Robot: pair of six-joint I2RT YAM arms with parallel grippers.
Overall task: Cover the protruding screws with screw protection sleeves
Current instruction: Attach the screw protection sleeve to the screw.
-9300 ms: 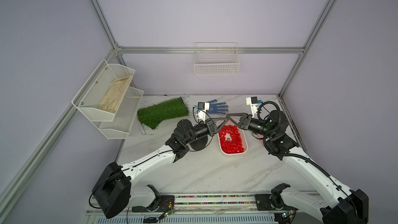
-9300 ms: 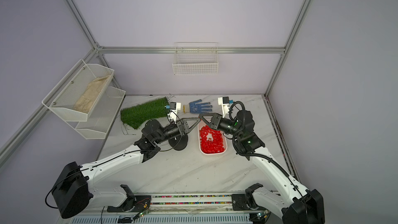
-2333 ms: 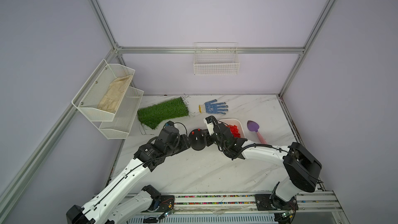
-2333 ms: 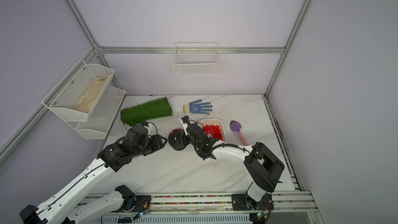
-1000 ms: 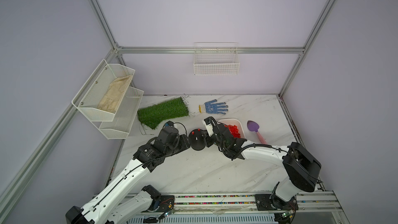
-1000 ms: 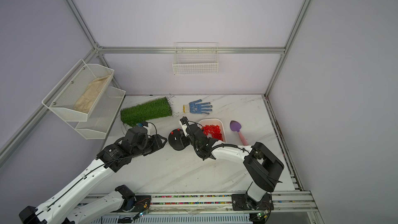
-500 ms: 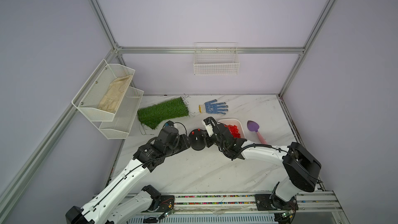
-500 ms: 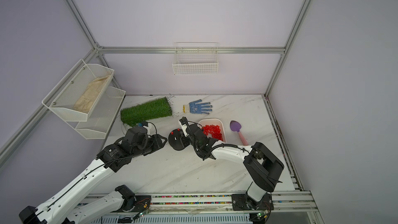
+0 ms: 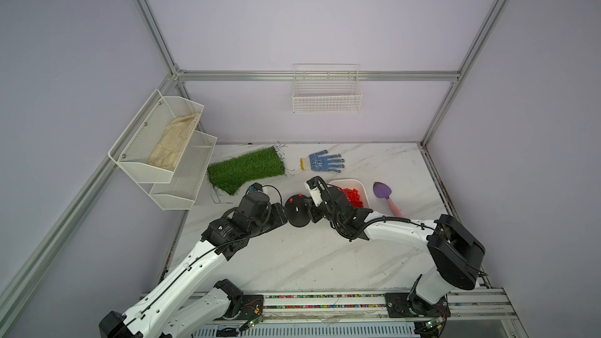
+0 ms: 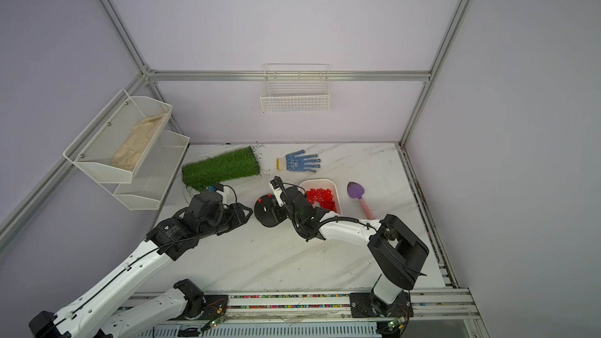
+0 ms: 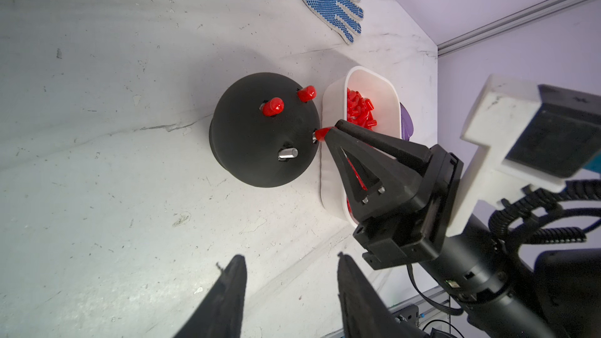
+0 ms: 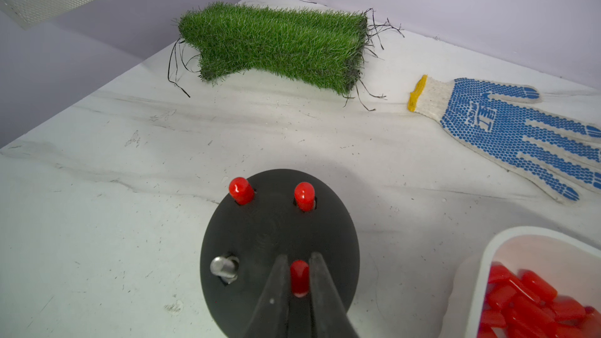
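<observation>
The black dome base (image 12: 279,248) sits left of the white tray (image 12: 481,271) of red screw protection sleeves (image 12: 527,297). Two far screws wear red sleeves (image 12: 241,190) (image 12: 304,196). One protruding screw (image 12: 223,268) is bare and silvery. My right gripper (image 12: 299,260) is shut on a red sleeve (image 12: 299,276) that sits over the near right stud; in the left wrist view a little metal shows under this sleeve (image 11: 322,133). My left gripper (image 11: 289,260) is open and empty, just left of the dome (image 9: 297,212).
A blue-dotted glove (image 9: 322,161) and a patch of artificial grass (image 9: 247,170) lie behind the dome. A purple scoop (image 9: 382,191) lies right of the tray. White mesh shelves (image 9: 162,144) hang at the left wall, a wire basket (image 9: 326,92) on the back wall.
Nothing has visibly moved over the last second. Much earlier both grippers were up at the tray; now the right one is at the dome and the left has drawn back.
</observation>
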